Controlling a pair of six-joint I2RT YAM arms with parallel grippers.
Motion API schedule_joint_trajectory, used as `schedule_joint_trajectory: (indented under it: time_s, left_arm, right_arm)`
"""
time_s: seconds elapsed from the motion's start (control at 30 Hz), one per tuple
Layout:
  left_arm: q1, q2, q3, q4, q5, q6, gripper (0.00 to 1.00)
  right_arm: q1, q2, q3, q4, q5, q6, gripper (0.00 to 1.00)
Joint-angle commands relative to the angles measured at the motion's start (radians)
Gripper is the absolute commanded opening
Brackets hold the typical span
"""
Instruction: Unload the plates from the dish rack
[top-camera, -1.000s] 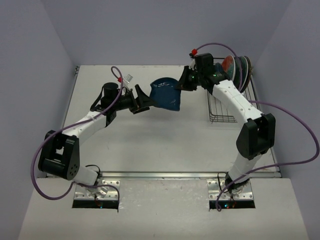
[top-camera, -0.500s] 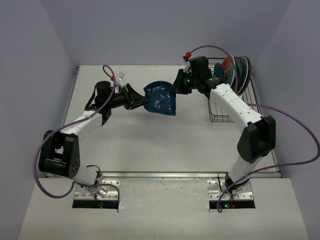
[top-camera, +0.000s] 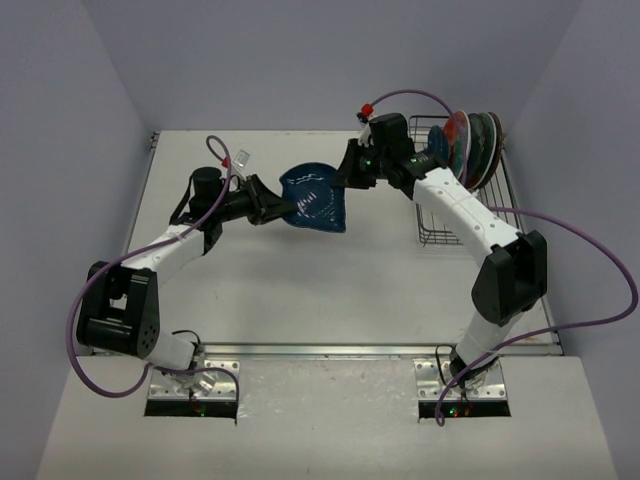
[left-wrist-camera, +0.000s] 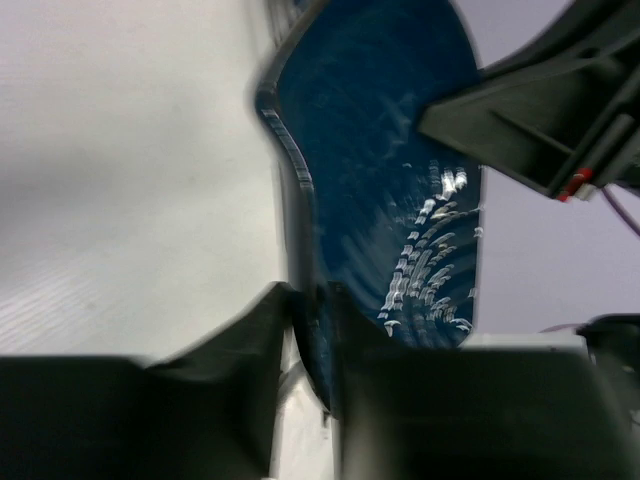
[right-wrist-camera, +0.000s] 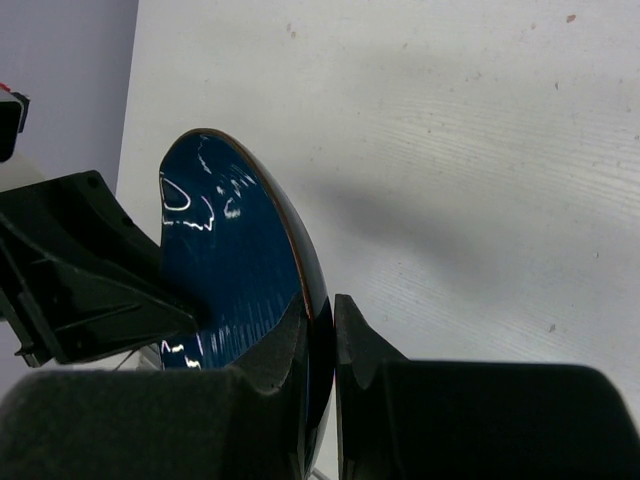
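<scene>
A dark blue plate (top-camera: 312, 198) hangs on edge above the middle of the table, held from both sides. My left gripper (top-camera: 275, 203) is shut on its left rim. In the left wrist view the rim of the plate (left-wrist-camera: 380, 150) sits between the two dark fingers of that gripper (left-wrist-camera: 312, 295). My right gripper (top-camera: 345, 172) is shut on the opposite rim. In the right wrist view this gripper (right-wrist-camera: 320, 310) pinches the plate's edge (right-wrist-camera: 225, 260). The dish rack (top-camera: 445, 228) stands at the right, with more plates (top-camera: 470, 145) upright at its far end.
The white table (top-camera: 300, 290) spreads below the held plate, with its metal front edge (top-camera: 320, 350) near the arm bases. Purple cables loop off both arms. Walls close in the table at the back and on both sides.
My left gripper has closed on the blue plate's left rim. The plate and both grippers have shifted a little to the left, away from the rack.
</scene>
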Motion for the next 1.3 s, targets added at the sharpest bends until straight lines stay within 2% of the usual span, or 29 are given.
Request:
schedule_joint_trajectory:
  time_s: [0.0,0.07,0.13,0.17,0.23,0.27,0.37,0.53,0.63,0.73,0.83,0.93,1.07,1.27]
  left_arm:
    - [0.003,-0.021,0.007,0.033,0.006,0.006,0.03]
    - [0.006,-0.022,0.017,0.01,0.002,0.023,0.0]
    - [0.02,-0.028,0.023,0.0,0.001,0.033,0.0]
    - [0.028,-0.028,0.027,-0.01,0.003,0.041,0.0]
    - [0.058,-0.027,0.038,-0.024,0.016,0.053,0.0]
    - [0.074,-0.025,0.046,-0.03,0.023,0.056,0.0]
    - [0.136,-0.005,0.074,-0.07,0.047,0.077,0.0]
    - [0.262,0.084,0.17,-0.147,0.078,0.158,0.0]
    - [0.331,0.233,0.346,-0.365,0.043,0.348,0.0]
    - [0.361,0.392,0.595,-0.617,-0.04,0.582,0.0]
    - [0.412,0.535,0.745,-0.696,-0.095,0.66,0.0]
    - [0.464,0.623,0.828,-0.718,-0.112,0.653,0.0]
    - [0.527,0.73,0.888,-0.609,-0.076,0.536,0.0]
    - [0.532,0.79,0.923,-0.51,-0.053,0.448,0.0]
  right_arm:
    - [0.033,-0.024,0.037,0.127,-0.06,0.017,0.0]
    - [0.034,-0.023,0.032,0.126,-0.059,0.007,0.02]
    - [0.034,-0.024,0.028,0.118,-0.046,-0.006,0.23]
    - [0.034,-0.025,0.024,0.116,-0.041,-0.01,0.36]
    - [0.034,-0.029,0.011,0.116,-0.031,-0.018,0.73]
    - [0.034,-0.028,0.006,0.115,-0.03,-0.023,0.86]
    - [0.035,-0.023,0.006,0.104,-0.025,-0.032,0.99]
    - [0.031,-0.023,0.003,0.086,0.01,-0.062,0.99]
    - [0.024,-0.03,-0.004,0.078,0.013,-0.105,0.99]
    - [0.01,-0.036,-0.008,0.065,-0.017,-0.159,0.99]
    - [-0.005,-0.053,-0.03,0.06,-0.051,-0.196,0.99]
    - [-0.018,-0.061,-0.054,0.06,-0.053,-0.204,0.99]
    - [-0.048,-0.072,-0.079,0.059,-0.053,-0.198,0.99]
    - [-0.08,-0.07,-0.095,0.058,-0.069,-0.19,0.99]
